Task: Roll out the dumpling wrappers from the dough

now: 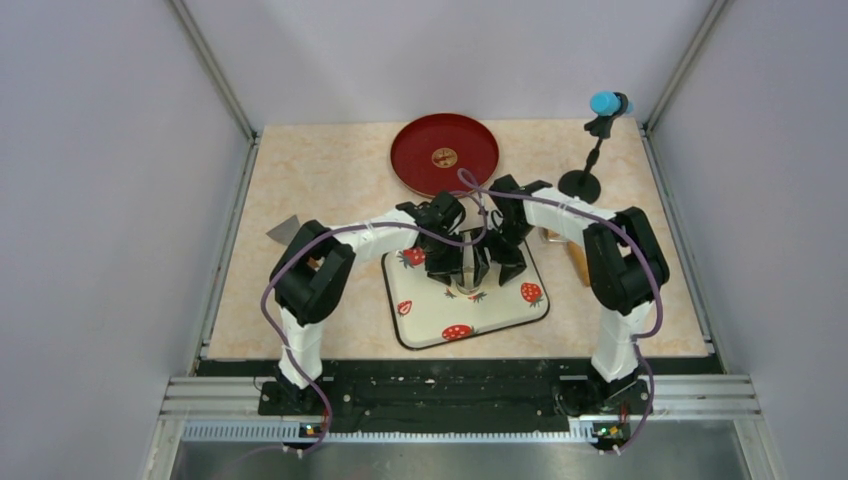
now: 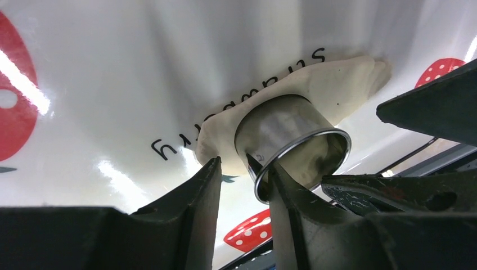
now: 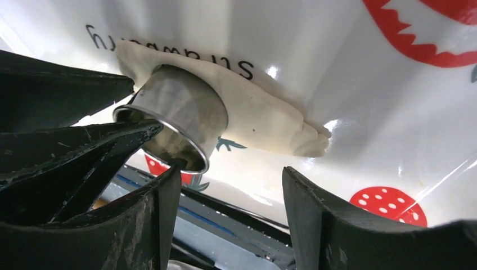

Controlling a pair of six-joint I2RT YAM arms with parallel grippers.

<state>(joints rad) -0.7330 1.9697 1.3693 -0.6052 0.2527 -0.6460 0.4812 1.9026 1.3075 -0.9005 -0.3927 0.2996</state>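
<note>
Thin, flat sheet of pale cream dough, rolled out to an elongated oval. Lying flat on the glossy white strawberry tray, partly over the printed word "strawberry". Matte and smooth on top, with a few tiny dark specks. Uneven, slightly thickened at the edges. Lumpy and a little folded at one narrow end, the end farther from the small metal ring. Ring standing on the other half of the sheet, lower rim down in the dough, sheet showing past it on either side. More pale dough visible inside the ring's bore. Almost wholly hidden in the top view, near the tray's middle.
</note>
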